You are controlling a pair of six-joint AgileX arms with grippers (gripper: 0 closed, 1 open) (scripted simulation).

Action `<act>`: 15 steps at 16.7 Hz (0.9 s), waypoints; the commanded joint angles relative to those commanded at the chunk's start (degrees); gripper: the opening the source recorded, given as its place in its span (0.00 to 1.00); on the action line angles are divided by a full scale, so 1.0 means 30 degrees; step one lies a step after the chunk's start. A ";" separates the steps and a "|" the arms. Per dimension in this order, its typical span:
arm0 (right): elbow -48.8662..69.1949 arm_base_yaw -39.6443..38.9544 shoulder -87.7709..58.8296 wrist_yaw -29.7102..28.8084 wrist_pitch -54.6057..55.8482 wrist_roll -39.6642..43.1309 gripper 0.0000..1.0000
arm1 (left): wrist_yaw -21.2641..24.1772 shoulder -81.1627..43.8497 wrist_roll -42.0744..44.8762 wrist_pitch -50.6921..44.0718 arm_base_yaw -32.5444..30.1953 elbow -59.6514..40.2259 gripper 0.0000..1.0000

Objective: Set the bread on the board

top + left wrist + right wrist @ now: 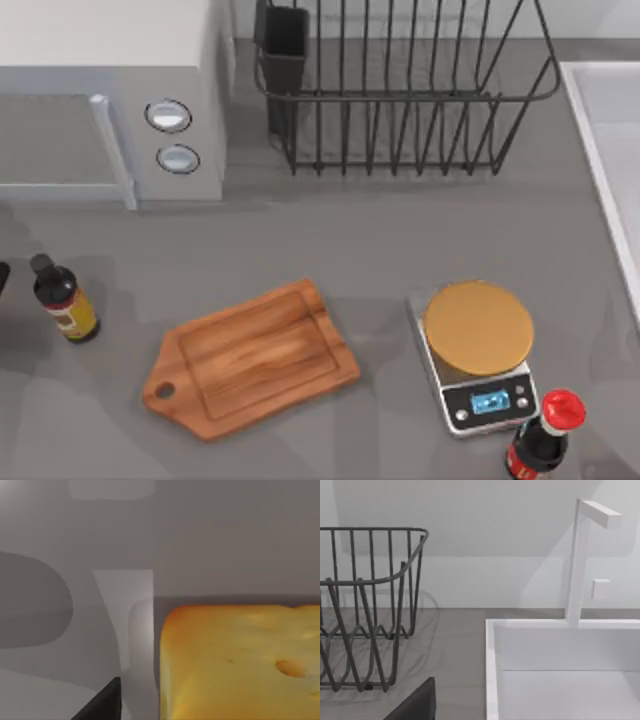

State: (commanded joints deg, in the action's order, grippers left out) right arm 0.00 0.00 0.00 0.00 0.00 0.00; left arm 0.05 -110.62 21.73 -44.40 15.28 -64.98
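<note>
Up close in the left wrist view sits the bread (240, 662), a golden-yellow block with a toasted orange rim, resting on the grey table (225, 540) right in front of the left claw (102, 705). Just one dark fingertip of that claw pokes in beside the bread, near its edge with a thin strip of table between them, so whether the left claw is open or closed cannot be told, and it has hold of nothing that can be seen. From above, the board (252, 358) lies bare near the middle of the table, set at a slant with its handle and hole pointing toward the left front. To its right stands a small silver scale (478, 353) with a round tan top, and a red-capped bottle (540, 440) just in front of it. A dark bottle with a yellow label (62, 300) stands well to the board's left. At the back are a microwave (110, 95) and a wire dish rack (400, 85). The right claw (415, 705) shows a single dark finger too, its opening impossible to judge, facing the rack and a white sink (560, 670) with its tap (580, 560).
</note>
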 joint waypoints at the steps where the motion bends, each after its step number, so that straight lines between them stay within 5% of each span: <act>1: 0.0000 0.0000 0.0000 0.0000 0.0000 0.0000 1.00 | 0.0000 0.0000 0.0000 0.0000 0.0000 0.0000 0.77; 11: 0.0000 0.0000 0.0000 0.0000 0.0000 0.0000 1.00 | 0.0000 0.0000 0.0000 0.0000 0.0000 0.0000 0.02; 15: 0.0000 0.0000 0.0000 0.0000 0.0000 0.0000 1.00 | 0.0000 0.0000 0.0000 0.0000 0.0000 0.0000 0.00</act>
State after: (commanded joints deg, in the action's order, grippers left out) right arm 0.00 0.00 0.00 0.00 0.00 0.00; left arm 0.05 -110.62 21.73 -44.40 15.28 -64.98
